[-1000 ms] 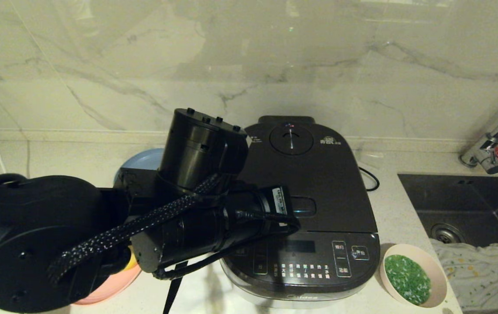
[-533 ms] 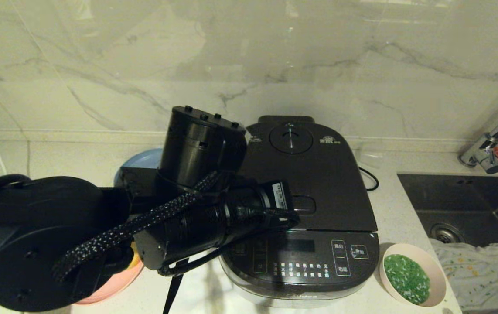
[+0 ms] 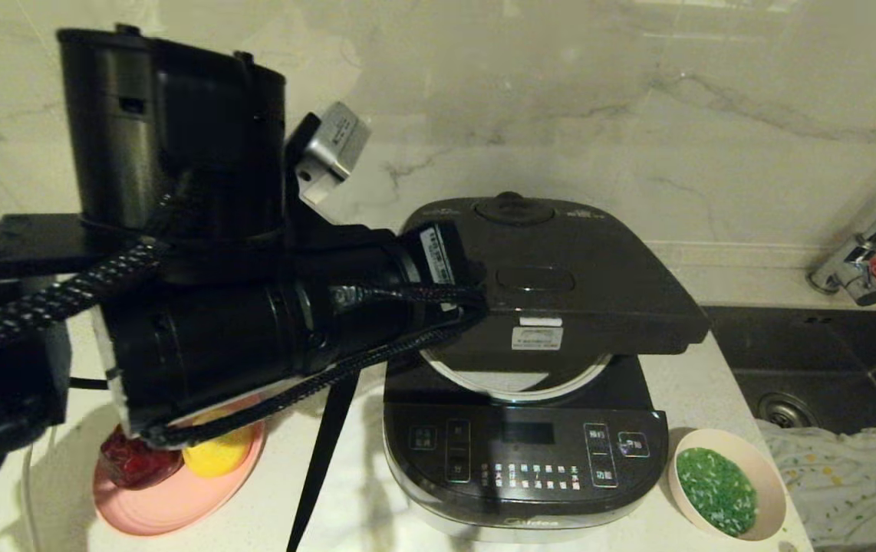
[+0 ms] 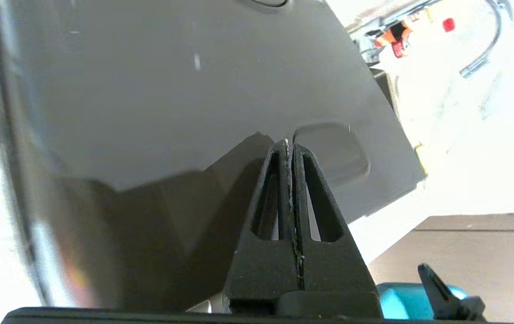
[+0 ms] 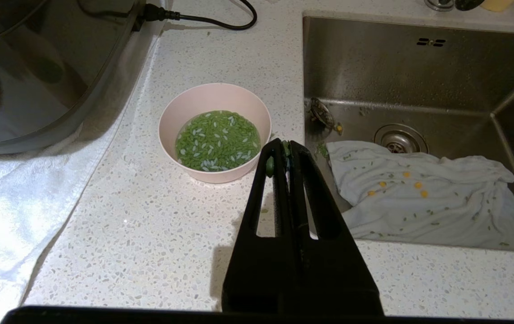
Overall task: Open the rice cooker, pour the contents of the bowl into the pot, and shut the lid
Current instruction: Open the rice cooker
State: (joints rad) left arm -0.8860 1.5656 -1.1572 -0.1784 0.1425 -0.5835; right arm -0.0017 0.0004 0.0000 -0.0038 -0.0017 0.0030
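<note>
The dark grey rice cooker stands mid-counter with its lid lifted part way, roughly level above the body. Under the lid's front edge a strip of the cream pot rim shows. My left arm is raised beside the lid. In the left wrist view my left gripper is shut and empty, its tip at the edge of the release button on the lid. The pink bowl with green and white contents sits right of the cooker. My right gripper hovers shut just beside it, with a few green bits stuck on its tips.
A pink plate with a yellow and a red fruit lies left of the cooker. The steel sink at the right holds a white cloth, with the faucet behind. A white towel lies under the cooker.
The lid was closed and flat; now it has swung up part way, exposing the pot rim. My left arm has risen sharply up and toward the wall.
</note>
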